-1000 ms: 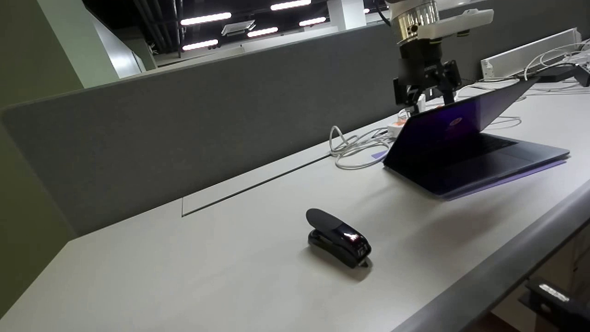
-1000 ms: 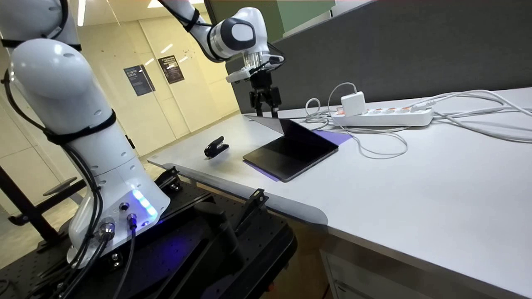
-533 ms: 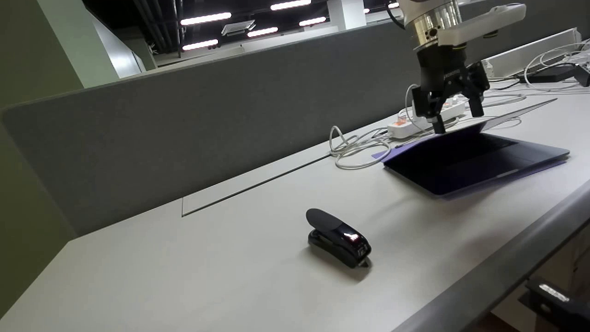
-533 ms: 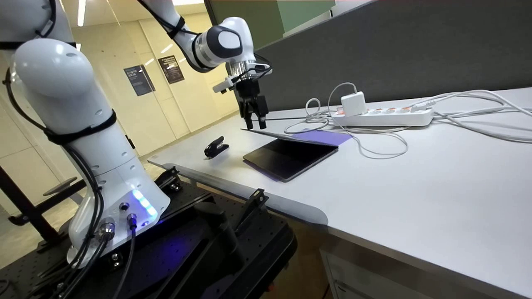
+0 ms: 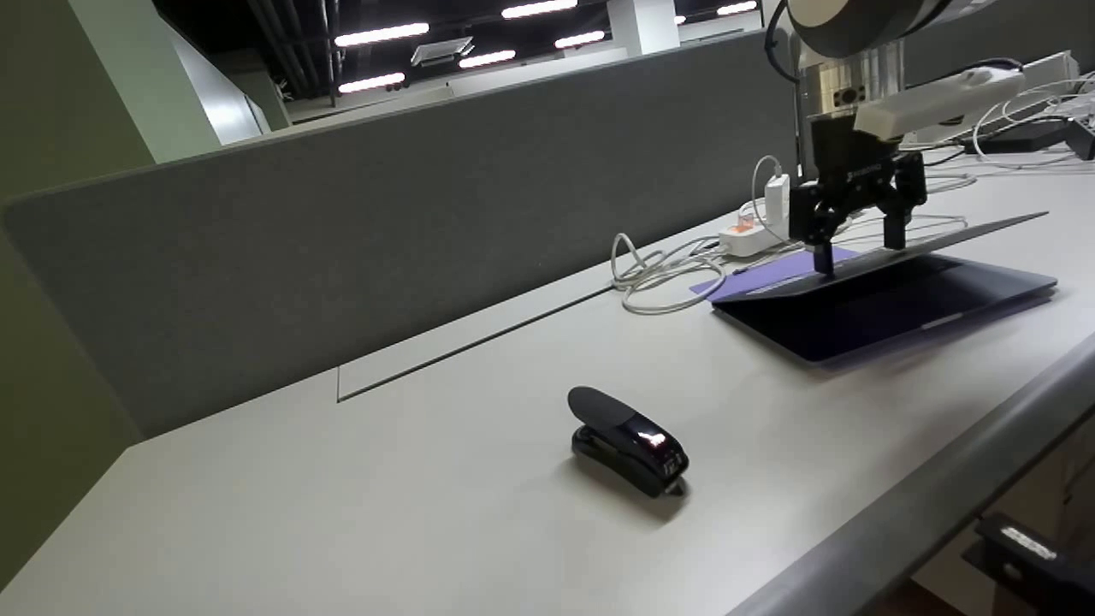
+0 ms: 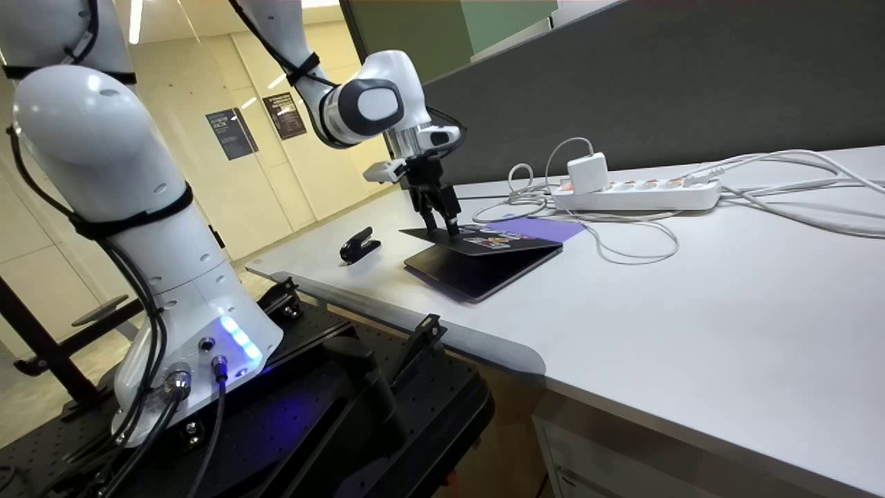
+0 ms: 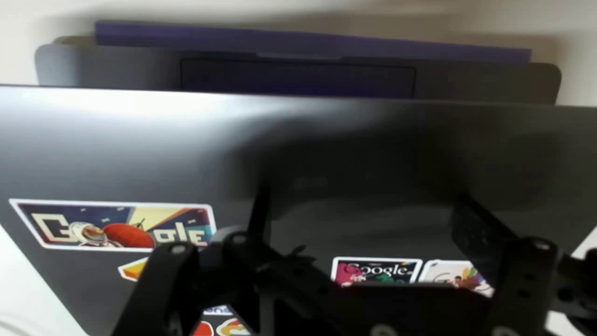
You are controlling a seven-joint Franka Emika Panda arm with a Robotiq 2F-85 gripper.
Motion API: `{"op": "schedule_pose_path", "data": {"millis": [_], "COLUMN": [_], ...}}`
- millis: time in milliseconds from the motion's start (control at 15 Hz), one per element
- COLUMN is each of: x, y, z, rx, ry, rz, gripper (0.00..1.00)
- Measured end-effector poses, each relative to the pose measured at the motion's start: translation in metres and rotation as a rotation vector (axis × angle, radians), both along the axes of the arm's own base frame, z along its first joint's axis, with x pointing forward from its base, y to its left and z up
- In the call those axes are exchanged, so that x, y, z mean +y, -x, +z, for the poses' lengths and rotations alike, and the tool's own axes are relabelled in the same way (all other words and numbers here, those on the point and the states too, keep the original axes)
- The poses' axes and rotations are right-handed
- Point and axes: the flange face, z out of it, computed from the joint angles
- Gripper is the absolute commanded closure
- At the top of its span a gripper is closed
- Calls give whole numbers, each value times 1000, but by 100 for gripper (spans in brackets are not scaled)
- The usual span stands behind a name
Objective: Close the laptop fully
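Note:
The laptop stands partly open on the desk, its lid folded low over the keyboard at a small slant. Its base (image 5: 890,312) and lid edge show in an exterior view, and the dark stickered lid (image 6: 494,243) shows in an exterior view. In the wrist view the outer lid (image 7: 140,172) fills most of the picture, with a strip of base and touchpad beyond its free edge. My gripper (image 5: 859,254) points down with fingers spread and empty, tips at the lid's top; it also shows in an exterior view (image 6: 442,229) and the wrist view (image 7: 363,196). The screen is hidden.
A black stapler (image 5: 629,441) stands on the desk (image 5: 428,479), apart from the laptop. A purple sheet (image 6: 539,227) lies under the laptop. A white power strip (image 6: 636,196) with loose cables (image 5: 663,282) lies behind it, near the grey partition (image 5: 385,248).
My gripper has moved from behind the lid's upper edge to over the lid, going lower. The lid has swung down from a steep angle to a small one. The base has stayed in place.

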Motion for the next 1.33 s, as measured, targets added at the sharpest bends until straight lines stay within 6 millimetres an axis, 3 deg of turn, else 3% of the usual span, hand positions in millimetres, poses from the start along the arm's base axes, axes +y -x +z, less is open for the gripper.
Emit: {"op": "schedule_pose_path", "data": {"millis": [333, 1000, 1333], "x": [-2, -12, -13], "y": [6, 23, 21], "z": [-21, -50, -53], "rx": [-75, -18, -18], "ry": [-93, -229, -238], "rz": [4, 39, 66], "gripper": [0, 0, 0]}}
